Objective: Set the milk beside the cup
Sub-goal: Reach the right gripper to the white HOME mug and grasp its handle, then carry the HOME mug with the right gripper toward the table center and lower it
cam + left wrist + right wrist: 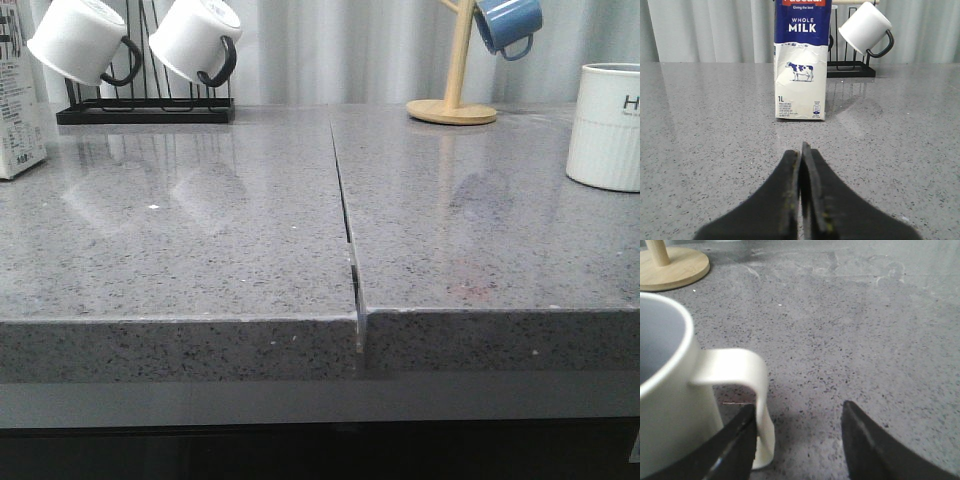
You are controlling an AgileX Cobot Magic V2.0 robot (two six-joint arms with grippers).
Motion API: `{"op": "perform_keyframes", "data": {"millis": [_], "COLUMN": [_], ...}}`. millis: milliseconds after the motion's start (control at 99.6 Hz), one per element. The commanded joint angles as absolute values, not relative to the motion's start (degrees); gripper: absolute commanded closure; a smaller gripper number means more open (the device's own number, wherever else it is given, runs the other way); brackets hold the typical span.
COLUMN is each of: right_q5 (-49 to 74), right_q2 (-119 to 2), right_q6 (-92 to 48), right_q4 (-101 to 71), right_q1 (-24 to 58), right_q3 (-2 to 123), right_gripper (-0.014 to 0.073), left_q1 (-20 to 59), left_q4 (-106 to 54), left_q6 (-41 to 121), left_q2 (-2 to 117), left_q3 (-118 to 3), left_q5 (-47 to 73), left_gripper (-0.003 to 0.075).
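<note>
The milk (20, 110) stands upright at the far left edge of the front view, cut off by the frame. In the left wrist view the milk (801, 65) faces me, blue band on top, cow below, a short stretch of counter ahead of my left gripper (801, 150), which is shut on nothing. The cup (605, 125) stands at the far right, off-white and ribbed. My right gripper (797, 412) is open right beside the cup (665, 390); the cup's handle (747, 370) sits just inside one finger, untouched by the other. Neither gripper shows in the front view.
A black rack (145, 110) holding two white mugs with black handles stands at the back left, close behind the milk. A wooden mug tree (452, 100) carries a blue mug (508, 22) at the back right. A seam (345, 220) splits the grey counter down the middle.
</note>
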State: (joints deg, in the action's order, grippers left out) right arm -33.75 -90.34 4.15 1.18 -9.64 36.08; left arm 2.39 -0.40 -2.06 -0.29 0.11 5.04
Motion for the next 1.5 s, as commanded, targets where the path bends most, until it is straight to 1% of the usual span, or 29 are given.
{"op": "perform_keyframes", "data": {"millis": [0, 80, 131, 201, 251, 321, 371, 422, 512, 723, 873, 1124, 1265, 1486], "right_q5": [-38.43, -38.49, -38.66, -38.78, -39.08, -39.08, -39.13, -39.18, -39.18, -39.25, -39.20, -37.62, -32.58, -30.67], "right_q2": [-90.22, -91.78, -92.49, -93.04, -93.11, -93.11, -93.11, -93.11, -93.11, -91.86, -88.52, -85.85, -86.06, -88.88], "right_q6": [3.92, 3.92, 3.92, 3.92, 3.92, 3.92, 3.92, 3.92, 3.92, 3.92, 3.92, 3.92, 3.92, 3.92], "right_q4": [1.73, 1.73, 1.73, 1.79, 1.79, 1.79, 1.79, 1.79, 1.83, 1.86, 1.86, 1.86, 1.86, 1.86], "right_q1": [-9.83, -9.83, -9.83, -9.83, -9.83, -9.83, -9.83, -9.83, -9.83, -9.23, -6.44, 3.93, 10.40, 17.37], "right_q3": [39.38, 40.71, 41.40, 41.94, 41.94, 41.94, 41.94, 41.94, 41.94, 41.94, 41.94, 42.50, 45.08, 49.46], "right_gripper": [0.0194, 0.0200, 0.0224, 0.0307, 0.0395, 0.0494, 0.0549, 0.0594, 0.0634, 0.0643, 0.0643, 0.0643, 0.0643, 0.0643], "left_q1": [2.24, 2.24, 2.24, 2.24, 2.24, 2.24, 2.24, 2.24, 2.24, 2.24, 2.24, 2.24, 2.24, 2.24], "left_q4": [-0.79, -0.79, -0.79, -0.79, -0.79, -0.79, -0.79, -0.79, -0.79, -0.79, -0.79, -0.79, -0.79, -0.79], "left_q6": [-2.52, -2.52, -2.52, -2.52, -2.52, -2.52, -2.52, -2.52, -2.52, -2.52, -2.52, -2.52, -2.52, -2.52], "left_q2": [-2.16, -2.16, -2.16, -2.16, -2.16, -2.16, -2.16, -2.16, -2.16, -2.16, -2.16, -2.16, -2.16, -2.16], "left_q3": [2.48, 2.48, 2.48, 2.48, 2.48, 2.48, 2.48, 2.48, 2.48, 2.48, 2.48, 2.48, 2.48, 2.48], "left_q5": [0.62, 0.62, 0.62, 0.62, 0.62, 0.62, 0.62, 0.62, 0.62, 0.62, 0.62, 0.62, 0.62, 0.62], "left_gripper": [0.0741, 0.0741, 0.0741, 0.0741, 0.0741, 0.0741, 0.0741, 0.0741, 0.0741, 0.0741, 0.0741, 0.0741, 0.0741, 0.0741]}}
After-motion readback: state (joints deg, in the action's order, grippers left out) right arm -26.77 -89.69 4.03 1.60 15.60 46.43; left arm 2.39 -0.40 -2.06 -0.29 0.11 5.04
